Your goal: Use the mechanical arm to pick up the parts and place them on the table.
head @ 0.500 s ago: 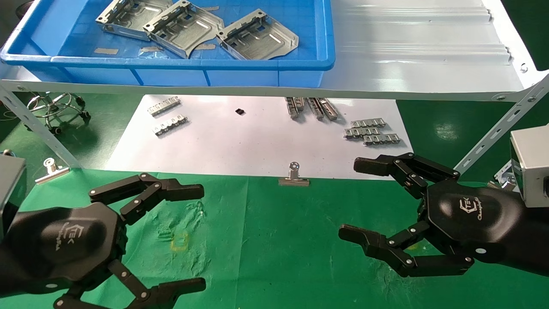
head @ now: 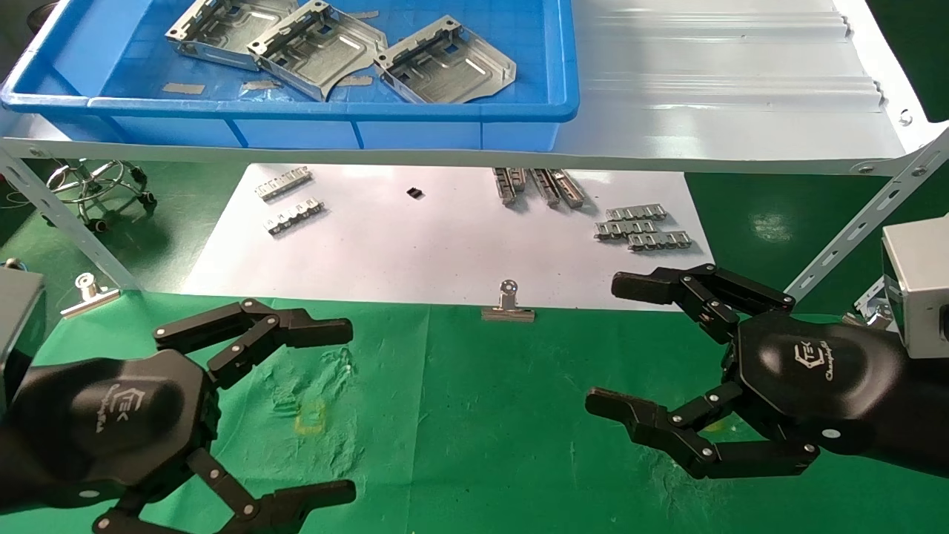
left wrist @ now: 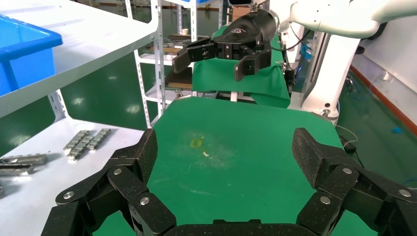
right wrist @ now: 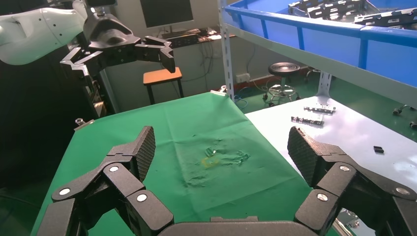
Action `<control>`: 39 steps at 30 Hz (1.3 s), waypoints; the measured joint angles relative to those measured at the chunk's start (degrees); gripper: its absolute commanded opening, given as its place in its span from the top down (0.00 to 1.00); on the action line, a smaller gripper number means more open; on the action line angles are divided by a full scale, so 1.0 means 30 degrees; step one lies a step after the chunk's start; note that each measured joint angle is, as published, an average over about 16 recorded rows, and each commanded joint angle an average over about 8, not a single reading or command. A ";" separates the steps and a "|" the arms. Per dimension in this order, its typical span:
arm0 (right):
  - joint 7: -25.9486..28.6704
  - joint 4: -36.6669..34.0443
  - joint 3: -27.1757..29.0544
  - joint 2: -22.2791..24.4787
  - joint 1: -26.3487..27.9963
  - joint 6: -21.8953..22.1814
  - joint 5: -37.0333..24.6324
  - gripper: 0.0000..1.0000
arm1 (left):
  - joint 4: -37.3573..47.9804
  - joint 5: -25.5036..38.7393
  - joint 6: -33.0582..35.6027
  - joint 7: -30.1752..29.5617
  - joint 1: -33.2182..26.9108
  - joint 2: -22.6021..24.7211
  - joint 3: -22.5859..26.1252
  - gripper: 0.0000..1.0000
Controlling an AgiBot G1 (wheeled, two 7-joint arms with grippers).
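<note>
Parts [head: 319,41] in blue bin [head: 296,111], shelf [head: 704,89] overhead.

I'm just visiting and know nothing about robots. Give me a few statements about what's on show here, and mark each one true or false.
1. Three metal parts lie in the blue bin on the white shelf. True.
2. The right pincer grips a part. False: it is open and empty, above the green table.
3. The left pincer is open. True.
4. A part already lies on the green cloth. False: all three are in the bin.
5. Binder clips pin the white paper sheet at its edge. True.
</note>
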 measured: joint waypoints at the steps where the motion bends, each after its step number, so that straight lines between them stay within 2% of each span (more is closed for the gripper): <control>1: 0.0000 0.0000 0.0000 0.0000 0.0000 0.0000 0.0000 0.33 | 0.0000 0.0000 0.0000 0.0000 0.0000 0.0000 0.0000 0.00; 6: 0.0000 0.0000 0.0000 0.0000 0.0000 0.0000 0.0000 0.95 | -0.0001 -0.0001 0.0000 -0.0001 0.0001 0.0001 0.0000 0.00; 7: 0.0000 0.0000 0.0000 0.0000 0.0000 0.0000 0.0000 1.00 | 0.0001 0.0000 -0.0003 0.0000 0.0000 0.0004 0.0001 0.00; 16: 0.0000 0.0000 0.0000 0.0000 0.0000 -0.0001 0.0000 1.00 | 0.0245 0.0212 -0.0365 0.0051 -0.0200 0.0461 0.0128 0.00; 24: 0.0000 0.0000 0.0000 0.0000 0.0000 -0.0001 0.0000 1.00 | 0.0925 0.0734 -0.1369 0.0016 -0.1013 0.1607 0.0403 0.00; 32: 0.0000 0.0000 0.0000 0.0000 0.0000 -0.0001 0.0000 1.00 | 0.2445 0.1633 -0.2863 -0.0196 -0.2848 0.3222 0.0792 0.00; 39: 0.0000 0.0000 0.0000 0.0000 0.0000 -0.0001 0.0000 1.00 | 0.4795 0.2906 -0.4282 -0.0375 -0.5321 0.4940 0.1371 0.00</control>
